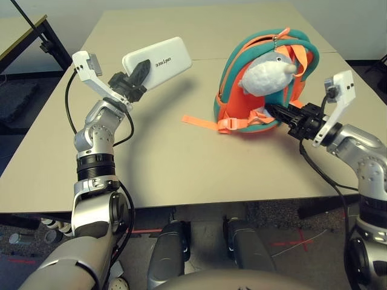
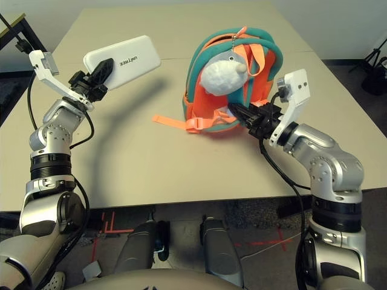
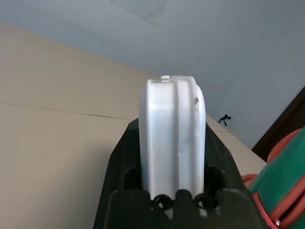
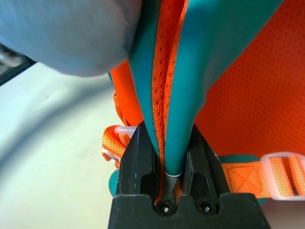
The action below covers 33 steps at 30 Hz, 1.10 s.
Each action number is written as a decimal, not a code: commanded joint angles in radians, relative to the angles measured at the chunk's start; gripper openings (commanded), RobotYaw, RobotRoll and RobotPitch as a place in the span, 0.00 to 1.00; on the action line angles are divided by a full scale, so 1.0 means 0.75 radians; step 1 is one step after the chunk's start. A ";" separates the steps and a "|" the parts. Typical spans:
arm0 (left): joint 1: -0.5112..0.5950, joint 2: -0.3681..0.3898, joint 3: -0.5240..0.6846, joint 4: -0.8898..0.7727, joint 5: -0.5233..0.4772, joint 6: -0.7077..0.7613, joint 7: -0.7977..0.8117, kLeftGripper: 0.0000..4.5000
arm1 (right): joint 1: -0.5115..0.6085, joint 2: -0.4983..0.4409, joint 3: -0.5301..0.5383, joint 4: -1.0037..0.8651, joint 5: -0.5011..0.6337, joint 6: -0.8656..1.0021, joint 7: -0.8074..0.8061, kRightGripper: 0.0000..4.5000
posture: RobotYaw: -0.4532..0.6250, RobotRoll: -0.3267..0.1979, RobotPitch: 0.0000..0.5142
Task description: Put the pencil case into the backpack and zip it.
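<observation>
- The left gripper (image 1: pixel 138 74) is clamping one end of the white pencil case (image 1: pixel 158 62), holding it up in the air above the table (image 1: pixel 181 154), off to the left of the backpack (image 1: pixel 266 84).
- The backpack is sitting on the table, its grey-white plush fish (image 1: pixel 269 74) hanging at the front.
- The right gripper (image 1: pixel 279 112) is pinching a teal and orange strap (image 4: pixel 176 90) at the backpack's lower right side, fingers closed tight on it.
</observation>
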 commanded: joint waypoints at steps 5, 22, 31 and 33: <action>-0.057 -0.005 -0.015 0.034 -0.002 -0.027 -0.039 0.28 | 0.079 0.049 0.021 -0.109 0.103 0.033 -0.063 0.10 | 0.22 0.62 0.24; -0.197 0.168 -0.031 -0.269 -0.263 0.392 -0.250 0.28 | 0.088 0.118 0.147 0.242 -0.132 -0.228 -0.085 0.10 | 0.25 0.62 0.22; -0.234 0.265 -0.024 -0.375 -0.462 0.646 -0.319 0.28 | 0.096 0.104 0.143 0.297 -0.160 -0.260 -0.072 0.10 | 0.25 0.62 0.22; -0.222 0.262 -0.038 -0.399 -0.474 0.675 -0.328 0.28 | 0.095 0.105 0.142 0.298 -0.162 -0.261 -0.072 0.10 | 0.24 0.62 0.22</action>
